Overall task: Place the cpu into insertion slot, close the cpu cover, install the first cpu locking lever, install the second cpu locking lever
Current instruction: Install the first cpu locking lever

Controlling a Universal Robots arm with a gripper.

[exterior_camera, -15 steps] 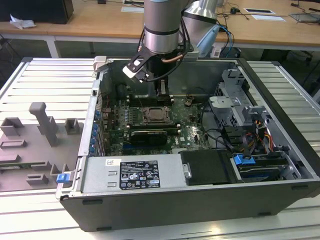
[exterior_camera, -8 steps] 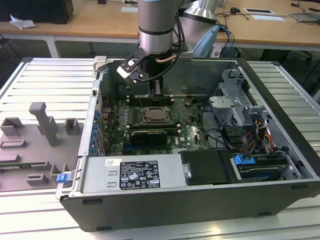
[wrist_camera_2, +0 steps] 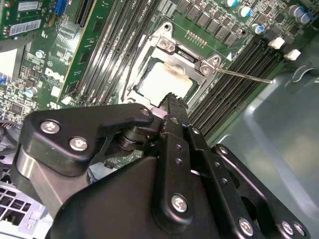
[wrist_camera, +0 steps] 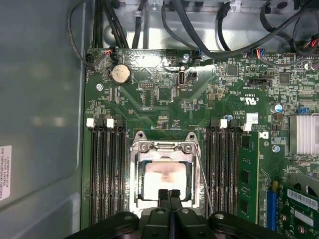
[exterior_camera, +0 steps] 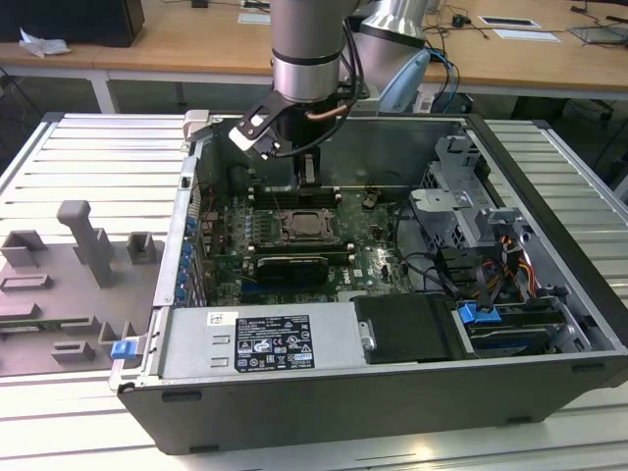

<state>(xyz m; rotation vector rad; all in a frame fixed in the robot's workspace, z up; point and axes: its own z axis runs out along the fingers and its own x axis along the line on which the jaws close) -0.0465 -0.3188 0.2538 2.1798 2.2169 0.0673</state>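
Over the open computer case [exterior_camera: 412, 392], the exterior view shows you the gripper [exterior_camera: 310, 179] hanging at twelve o'clock of the cpu cover [exterior_camera: 306, 227], close above it. Turn to the first wrist view for finer detail: its fingers are pressed together on nothing, poised at the edge of the cpu [wrist_camera: 164, 177], which lies in its slot, framed by the flat cover. The second wrist view adds a thin locking lever [wrist_camera_2: 244, 75] jutting sideways, well apart from the fingertips.
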